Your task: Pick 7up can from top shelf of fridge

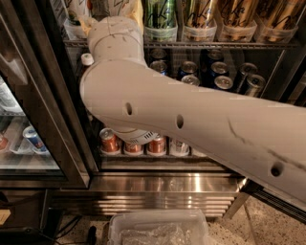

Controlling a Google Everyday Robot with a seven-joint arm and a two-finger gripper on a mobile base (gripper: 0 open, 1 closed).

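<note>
My white arm (191, 124) reaches from the lower right up to the left end of the top shelf (215, 44) of the fridge (62, 119). My gripper (117, 12) is at the top edge, mostly hidden behind the wrist (114, 38). It is right at a silvery-white can with dark lettering (112, 5), which looks like the 7up can; only its lower part shows. Another white can (76, 9) stands in a clear cup to its left.
An all-green can (160, 14) and gold cans (201, 14) stand to the right on the same rack. Blue cans (217, 72) and a capped bottle (86, 60) fill the rack below, red cans (109, 141) the lowest. A plastic bin (158, 229) is on the floor, and the neighbouring cooler (24, 139) is on the left.
</note>
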